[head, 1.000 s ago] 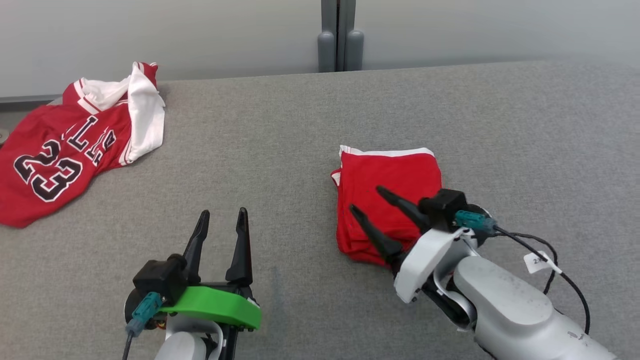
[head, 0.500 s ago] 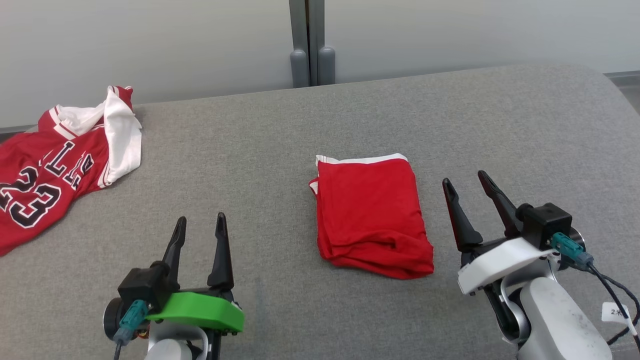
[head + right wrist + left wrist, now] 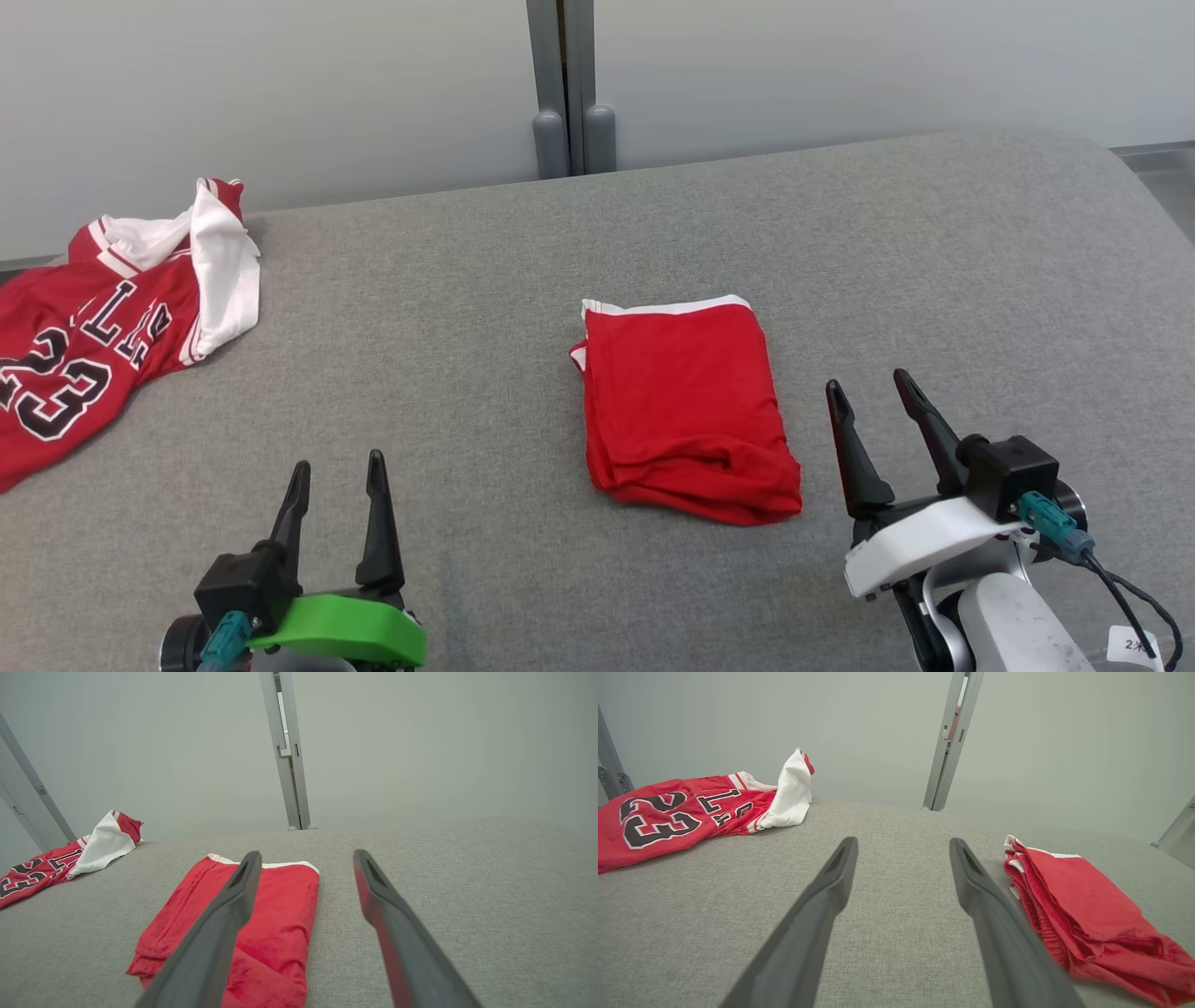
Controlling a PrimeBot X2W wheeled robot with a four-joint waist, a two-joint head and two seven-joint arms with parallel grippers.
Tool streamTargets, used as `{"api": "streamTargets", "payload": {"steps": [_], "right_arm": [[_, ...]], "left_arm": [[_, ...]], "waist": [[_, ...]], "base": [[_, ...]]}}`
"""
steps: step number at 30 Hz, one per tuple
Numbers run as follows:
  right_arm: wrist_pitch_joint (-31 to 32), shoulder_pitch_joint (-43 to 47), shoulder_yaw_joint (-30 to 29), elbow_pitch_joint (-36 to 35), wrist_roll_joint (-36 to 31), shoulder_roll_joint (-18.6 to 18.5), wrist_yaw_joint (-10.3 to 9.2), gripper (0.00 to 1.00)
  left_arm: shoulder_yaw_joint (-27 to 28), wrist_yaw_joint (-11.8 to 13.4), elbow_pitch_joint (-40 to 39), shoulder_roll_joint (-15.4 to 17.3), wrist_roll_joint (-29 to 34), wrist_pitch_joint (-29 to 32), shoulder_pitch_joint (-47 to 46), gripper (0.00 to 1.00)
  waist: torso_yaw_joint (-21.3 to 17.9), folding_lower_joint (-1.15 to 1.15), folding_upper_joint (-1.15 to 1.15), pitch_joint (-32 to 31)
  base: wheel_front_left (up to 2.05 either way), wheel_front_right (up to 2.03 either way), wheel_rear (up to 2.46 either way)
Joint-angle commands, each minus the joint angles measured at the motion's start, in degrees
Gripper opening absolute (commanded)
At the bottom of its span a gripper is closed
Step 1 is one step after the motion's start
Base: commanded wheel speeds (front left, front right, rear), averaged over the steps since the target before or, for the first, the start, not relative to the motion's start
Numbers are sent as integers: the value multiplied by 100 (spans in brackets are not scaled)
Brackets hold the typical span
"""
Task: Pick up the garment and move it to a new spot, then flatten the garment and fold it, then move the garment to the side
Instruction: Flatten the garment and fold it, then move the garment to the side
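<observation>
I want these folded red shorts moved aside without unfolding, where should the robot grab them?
On the shorts, probably the right edge, from the right with the right gripper: it looks like a closed fold; the left edge shows loose layers.

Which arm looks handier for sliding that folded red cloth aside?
Probably the right: the right gripper sits open just beside the folded red cloth, while the left gripper, also open, is farther off.

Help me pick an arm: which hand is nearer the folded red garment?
Right. The right hand sits open just right of the folded red garment, not touching; the left hand is farther away on its left.
</observation>
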Motion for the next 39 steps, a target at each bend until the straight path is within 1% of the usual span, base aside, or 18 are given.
{"api": "streamTargets", "payload": {"steps": [1,14,19,21,23,26,31,34,37,39], "right_arm": [[-15,94,10,-11,-25,26,-8,100],[-16,41,-7,110,-32,65,-8,100],[-15,-47,-111,361,-71,71,-8,100],[81,-155,-162,477,-87,73,-8,100],[336,-278,-275,551,-11,68,-8,100],[884,-584,-343,563,104,-58,-8,100],[2023,-1146,-229,579,414,-418,-8,100],[2719,-1423,-95,626,713,-584,-7,100],[3243,-1698,-88,697,1011,-766,-8,100],[3596,-1797,-50,783,1219,-804,-7,100]], "left_arm": [[0,-18,10,3,-49,-19,70,100],[-51,15,-32,3,-132,-19,43,100],[-82,34,-38,2,-147,-19,-3,100],[-94,37,-40,2,-150,-19,-39,100],[-111,33,-38,3,-143,-19,-89,100],[-139,31,-62,3,-150,-19,-179,100],[-267,43,-74,4,-227,-19,-324,100],[-336,69,-79,5,-270,-19,-408,100],[-424,75,-71,5,-295,-20,-515,100],[-473,77,-81,5,-295,-19,-595,100]], "waist": [[16,0,0,-10],[68,0,0,2],[80,0,0,52],[94,0,0,89],[119,0,0,146],[180,0,0,275],[344,0,0,531],[479,0,0,693],[646,0,0,865],[778,0,0,995]], "base": [[0,0,0],[0,0,0],[0,0,0],[0,0,0],[0,0,0],[0,0,0],[0,0,0],[0,0,0],[0,0,0],[0,0,0]]}}
